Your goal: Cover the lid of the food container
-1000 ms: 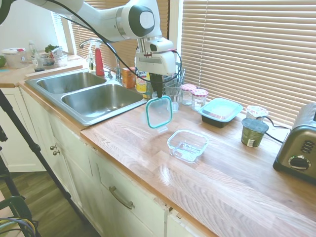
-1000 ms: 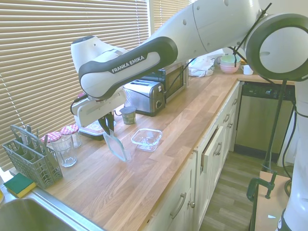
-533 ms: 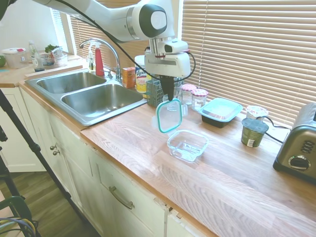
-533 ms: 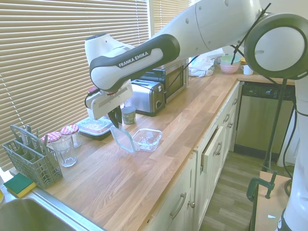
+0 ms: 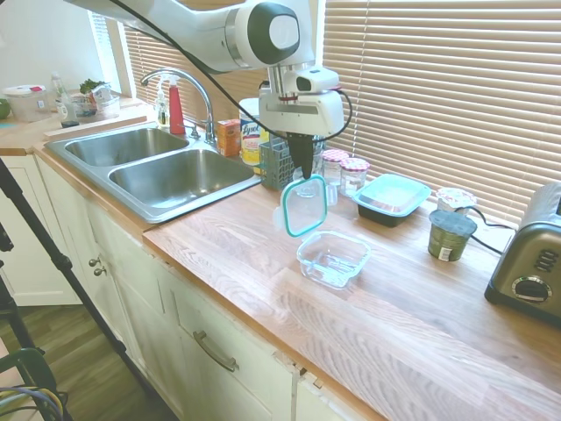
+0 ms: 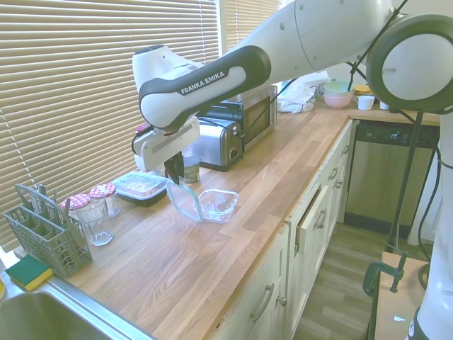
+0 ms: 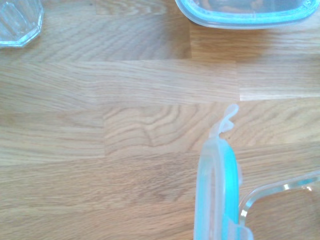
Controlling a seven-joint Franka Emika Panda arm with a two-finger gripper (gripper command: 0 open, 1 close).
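Since a second ago the gripper point(image 5: 302, 172) has carried the lid point(image 5: 304, 206) away from the sink side toward the food container point(image 5: 333, 258), and the lid now hangs higher off the wood; over the last half second the shift is small. Nearest the counter's front edge sits the food container, a clear glass square dish, open and resting flat on the wooden countertop point(image 5: 412, 324); just behind it and slightly toward the sink point(image 5: 162, 171) the lid hangs on edge, teal rim showing, clear of the wood, its lower corner near the dish's rim but whether they touch cannot be told; the gripper is clenched on the lid's top edge, fingers pointing down. The wrist view shows the lid point(image 7: 216, 190) edge-on with a snap tab, and a corner of the food container point(image 7: 280, 200) beside it. Behind the gripper stand a clear tumbler point(image 6: 95, 219), two jars with checked lids point(image 5: 344, 173) and a grey cutlery caddy point(image 6: 46, 237); further along sits a black tray with a teal lid point(image 5: 392, 198), then a dark green tub point(image 5: 451, 235); farthest, a toaster point(image 5: 530, 263).
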